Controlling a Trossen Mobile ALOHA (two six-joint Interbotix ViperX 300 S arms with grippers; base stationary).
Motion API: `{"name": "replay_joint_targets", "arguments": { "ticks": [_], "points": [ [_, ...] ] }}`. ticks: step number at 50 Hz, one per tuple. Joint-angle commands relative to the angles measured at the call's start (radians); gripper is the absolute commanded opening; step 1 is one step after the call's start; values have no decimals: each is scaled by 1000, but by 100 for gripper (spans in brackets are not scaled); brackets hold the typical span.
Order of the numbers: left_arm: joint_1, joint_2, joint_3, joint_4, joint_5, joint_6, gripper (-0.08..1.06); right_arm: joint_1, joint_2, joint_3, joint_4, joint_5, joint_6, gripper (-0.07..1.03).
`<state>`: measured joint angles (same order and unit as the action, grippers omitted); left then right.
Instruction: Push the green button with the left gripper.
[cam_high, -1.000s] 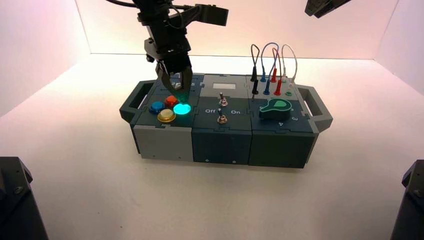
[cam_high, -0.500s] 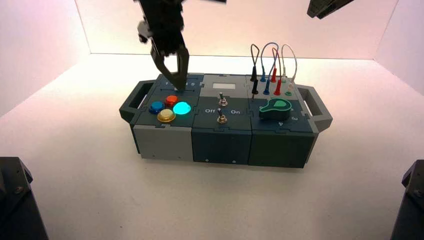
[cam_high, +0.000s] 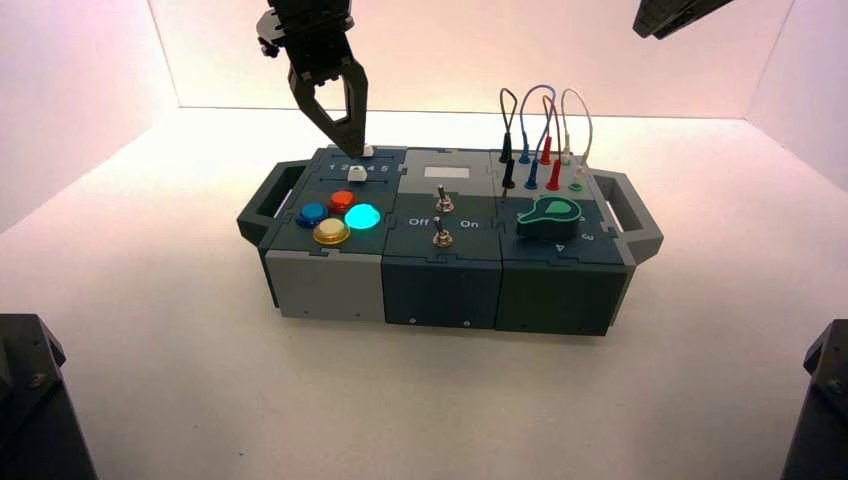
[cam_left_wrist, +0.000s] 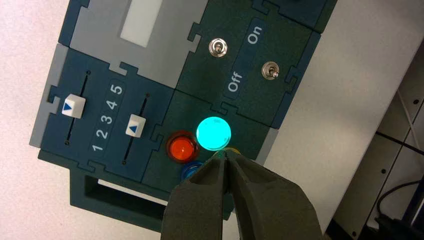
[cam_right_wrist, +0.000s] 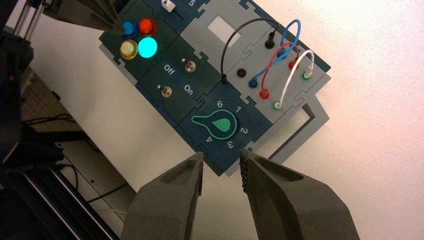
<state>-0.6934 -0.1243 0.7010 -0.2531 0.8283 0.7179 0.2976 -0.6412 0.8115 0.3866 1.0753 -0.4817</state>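
The green button (cam_high: 361, 216) glows lit teal on the box's left block, beside the red (cam_high: 342, 200), blue (cam_high: 312, 212) and yellow (cam_high: 332, 232) buttons. It also shows lit in the left wrist view (cam_left_wrist: 213, 133) and the right wrist view (cam_right_wrist: 147, 47). My left gripper (cam_high: 356, 143) is shut and empty, its tips together, raised well above the box over the buttons. In the left wrist view the left gripper (cam_left_wrist: 226, 156) hangs clear above the buttons. My right gripper (cam_right_wrist: 221, 170) is open and empty, high at the right.
The box (cam_high: 440, 285) carries two white sliders (cam_left_wrist: 73, 106), two toggle switches between "Off" and "On" (cam_high: 443, 200), a green rotary knob (cam_high: 549, 213) and looped wires in sockets (cam_high: 545, 130). Handles (cam_high: 625, 205) stick out at both ends.
My left gripper has risen from just above the green button and stayed over the buttons. The green button stays lit throughout. The right arm has shifted slightly.
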Motion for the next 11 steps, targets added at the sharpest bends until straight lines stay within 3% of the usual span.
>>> {"name": "replay_joint_targets", "arguments": {
  "ticks": [1, 11],
  "points": [
    [2, -21, -8, 2, -9, 2, -3, 2, -26, 0, 3, -3, -3, 41],
    [2, -23, -8, 0, -11, 2, -3, 2, -31, 0, 5, -3, -3, 41]
  ]
}}
